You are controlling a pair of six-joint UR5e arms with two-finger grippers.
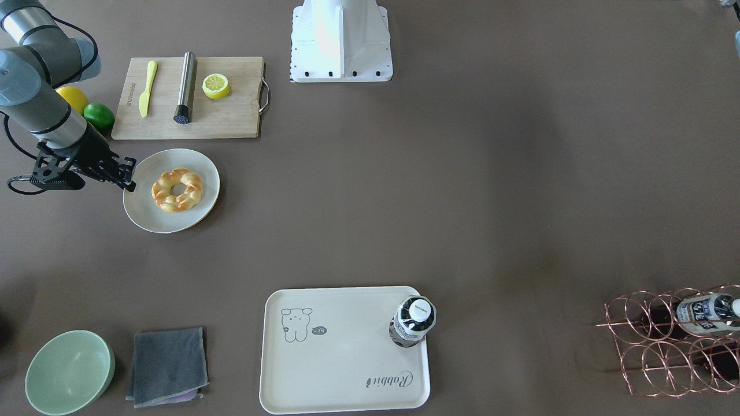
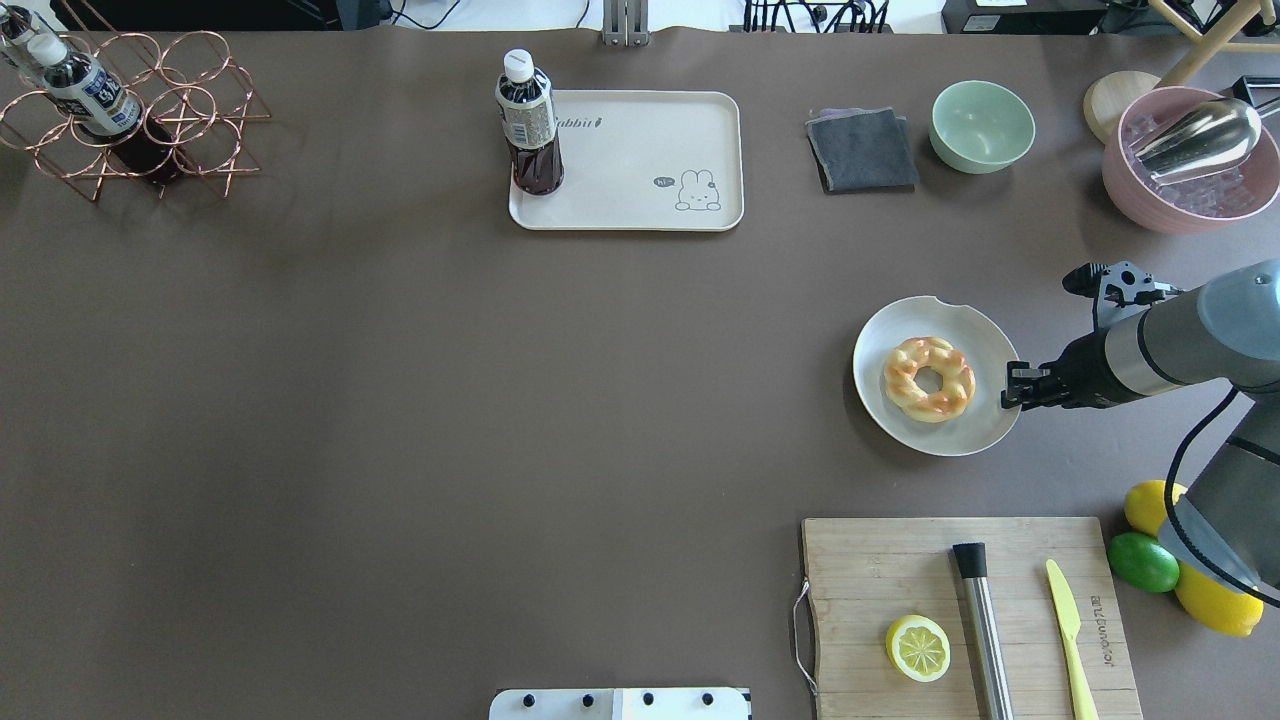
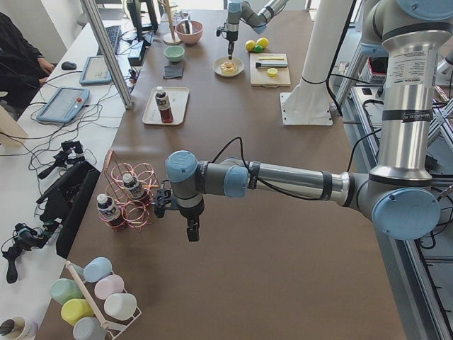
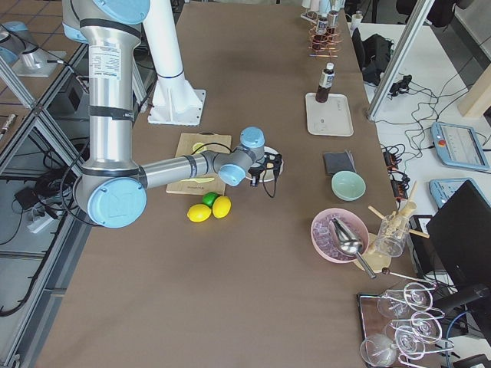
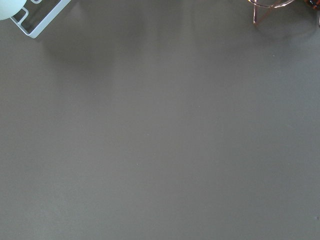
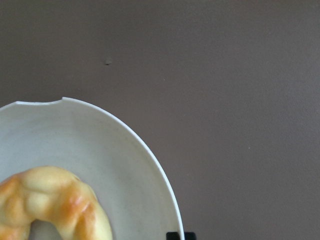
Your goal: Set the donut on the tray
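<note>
The donut (image 1: pixel 177 189) is a golden twisted ring lying on a round off-white plate (image 1: pixel 203 171) near the cutting board; it also shows in the overhead view (image 2: pixel 929 378) and the right wrist view (image 6: pixel 55 205). My right gripper (image 2: pixel 1012 387) hangs over the plate's rim (image 2: pixel 960 320) beside the donut, its fingers closed on the rim. The cream tray (image 2: pixel 640 160) with the bear drawing lies far across the table with a dark bottle (image 2: pixel 528 125) standing on one corner. My left gripper (image 3: pixel 192 232) hovers over bare table near the wire rack; I cannot tell whether it is open.
A wooden cutting board (image 2: pixel 900 580) holds a lemon half (image 2: pixel 918 647), a steel cylinder and a yellow knife. Lemons and a lime (image 2: pixel 1143 560) lie beside it. A green bowl (image 2: pixel 982 125), grey cloth (image 2: pixel 862 150), pink bowl (image 2: pixel 1190 165) and copper wire rack (image 2: pixel 130 110) line the far edge.
</note>
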